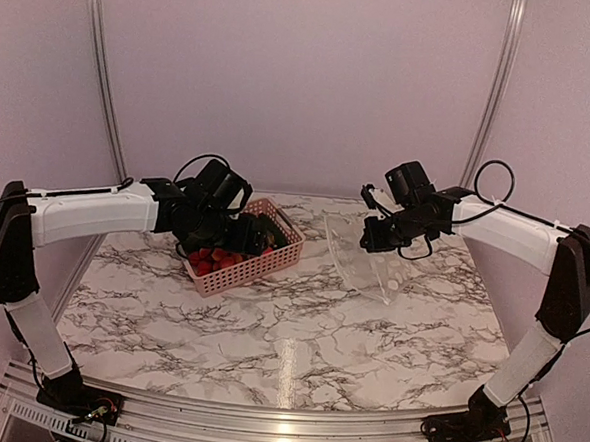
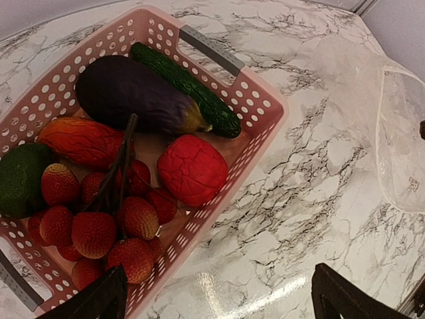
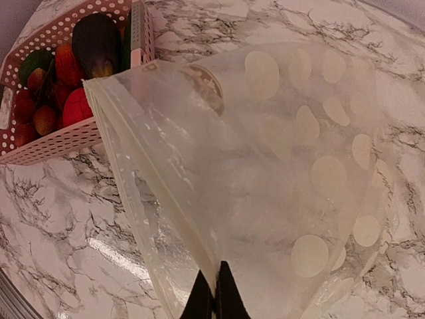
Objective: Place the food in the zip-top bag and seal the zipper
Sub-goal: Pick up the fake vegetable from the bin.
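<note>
The table (image 1: 288,331) is white marble-look with grey veining, and a light glares off it near the front. Pale lilac walls close the space in, with a metal rail (image 1: 101,79) running up each back corner and an aluminium frame (image 1: 283,423) along the near edge.

Left of centre sits a pink lattice basket (image 2: 262,109) with all the food (image 2: 93,232) in it: red berries, a big red piece (image 2: 192,169), an orange one (image 2: 80,139), a dark aubergine (image 2: 133,93) and a green cucumber (image 2: 189,90). The left claw (image 2: 219,302) hangs over the basket with its fingers spread wide, holding nothing.

Just right of the basket, the right claw (image 3: 214,296) is pinched tight on the mouth edge of the dotted zip-top bag (image 3: 292,173), at the zipper (image 3: 153,173), and holds it up. I cannot tell whether the bag's bottom touches the marble.
</note>
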Tool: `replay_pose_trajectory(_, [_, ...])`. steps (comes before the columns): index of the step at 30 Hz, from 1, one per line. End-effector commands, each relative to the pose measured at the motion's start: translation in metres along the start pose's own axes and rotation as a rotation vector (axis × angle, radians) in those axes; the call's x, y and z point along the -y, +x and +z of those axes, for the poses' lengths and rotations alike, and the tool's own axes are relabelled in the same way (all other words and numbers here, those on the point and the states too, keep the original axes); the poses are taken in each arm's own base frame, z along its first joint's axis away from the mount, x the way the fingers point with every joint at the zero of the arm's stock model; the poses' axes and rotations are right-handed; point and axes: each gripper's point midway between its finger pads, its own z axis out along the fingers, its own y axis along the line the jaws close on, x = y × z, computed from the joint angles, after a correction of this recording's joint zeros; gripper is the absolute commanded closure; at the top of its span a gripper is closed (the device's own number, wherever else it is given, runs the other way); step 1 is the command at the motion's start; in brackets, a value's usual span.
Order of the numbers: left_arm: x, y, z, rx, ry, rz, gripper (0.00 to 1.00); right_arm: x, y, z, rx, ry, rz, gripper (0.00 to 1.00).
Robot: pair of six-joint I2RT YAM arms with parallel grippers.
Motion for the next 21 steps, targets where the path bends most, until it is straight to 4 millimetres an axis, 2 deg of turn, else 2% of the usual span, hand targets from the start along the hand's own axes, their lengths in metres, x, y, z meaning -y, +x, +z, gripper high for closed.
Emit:
replay_pose_trajectory(1, [-0.022,-0.018,0.001,-0.017,-0.026,-0.075,0.01,-0.015,-0.009,-0.001,0.03,-0.066,-0.014,1.0])
replay_pose_trajectory(4, [-0.037,-0.02,0.015,-0.077,-0.039,-0.075,0.09,-0.015,-0.009,-0.002,0.023,-0.065,-0.021,1.0])
replay_pose_trajectory(6, [-0.047,-0.03,0.02,-0.075,-0.028,-0.105,0.15,-0.016,-0.007,-0.003,0.021,-0.072,-0.02,1.0])
replay_pose_trajectory(10, [-0.062,-0.048,0.028,-0.056,-0.029,-0.225,0.2,-0.019,-0.006,-0.004,0.013,-0.09,-0.026,1.0])
replay_pose_trajectory(16, [-0.082,-0.062,0.046,-0.023,-0.109,-0.447,0.21,-0.024,-0.004,-0.002,0.0,-0.118,-0.027,1.0])
replay_pose_trajectory(21, [-0.082,-0.07,0.067,-0.022,-0.12,-0.545,0.21,-0.022,-0.005,0.0,0.0,-0.112,-0.029,1.0])
